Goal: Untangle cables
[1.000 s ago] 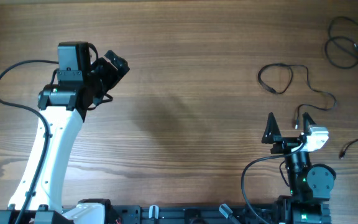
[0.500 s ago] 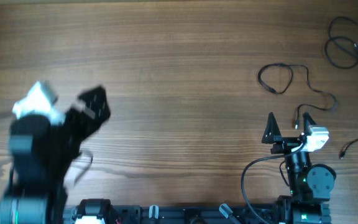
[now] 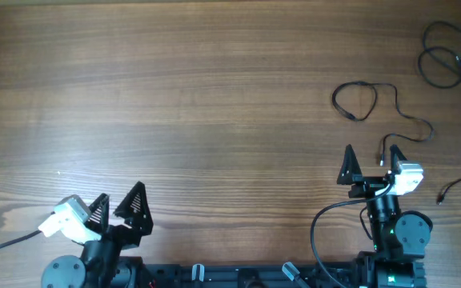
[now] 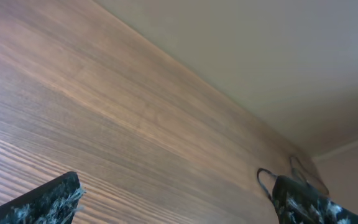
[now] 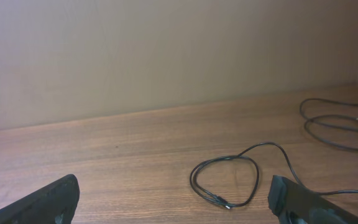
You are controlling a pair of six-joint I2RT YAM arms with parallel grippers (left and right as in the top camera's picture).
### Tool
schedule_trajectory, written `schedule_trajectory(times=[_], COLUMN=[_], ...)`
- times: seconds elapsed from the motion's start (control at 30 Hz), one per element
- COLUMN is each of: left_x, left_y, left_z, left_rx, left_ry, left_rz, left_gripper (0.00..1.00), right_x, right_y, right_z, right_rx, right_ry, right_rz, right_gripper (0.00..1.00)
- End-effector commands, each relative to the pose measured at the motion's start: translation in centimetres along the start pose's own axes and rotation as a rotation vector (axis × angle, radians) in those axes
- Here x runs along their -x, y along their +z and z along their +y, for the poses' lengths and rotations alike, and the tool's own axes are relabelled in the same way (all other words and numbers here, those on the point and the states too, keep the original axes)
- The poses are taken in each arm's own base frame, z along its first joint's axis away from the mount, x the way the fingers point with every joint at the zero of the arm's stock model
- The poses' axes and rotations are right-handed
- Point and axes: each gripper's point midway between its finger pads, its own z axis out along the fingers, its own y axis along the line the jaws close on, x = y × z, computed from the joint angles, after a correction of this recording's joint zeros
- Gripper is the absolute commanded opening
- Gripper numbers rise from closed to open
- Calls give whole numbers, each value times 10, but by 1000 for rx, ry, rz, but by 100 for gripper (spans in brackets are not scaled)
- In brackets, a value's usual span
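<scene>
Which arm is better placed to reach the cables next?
Right. The right claw, open, sits close to the looped cable, with the other cables on that side too; the left claw is far across the table.

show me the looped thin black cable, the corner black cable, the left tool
looped thin black cable (image 3: 334,100): overhead view, loop's left edge
corner black cable (image 3: 422,67): overhead view, left bend
left tool (image 3: 120,193): overhead view, between fingertips

Black triangular fingers (image 3: 133,202), white wrist blocks (image 3: 407,178), dark round joints (image 3: 410,232), thick black arm cables (image 3: 312,226)
</scene>
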Motion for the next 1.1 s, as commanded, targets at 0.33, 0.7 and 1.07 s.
schedule_trajectory(times=[0.33, 0.7, 1.07], left_x=[35, 0, -29], left_y=[15, 76, 105], left_z=[-9, -5, 20], left_rx=[-39, -172, -145], left_ry=[125, 205, 387], left_rz=[-195, -225, -246], left_gripper=[100, 100, 100], right_x=[3, 3, 3], right_y=[-1, -1, -1], right_z=[-2, -2, -2], right_rx=[-12, -12, -12], right_ry=[-4, -5, -5], right_rz=[-16, -17, -16], right_gripper=[100, 100, 100])
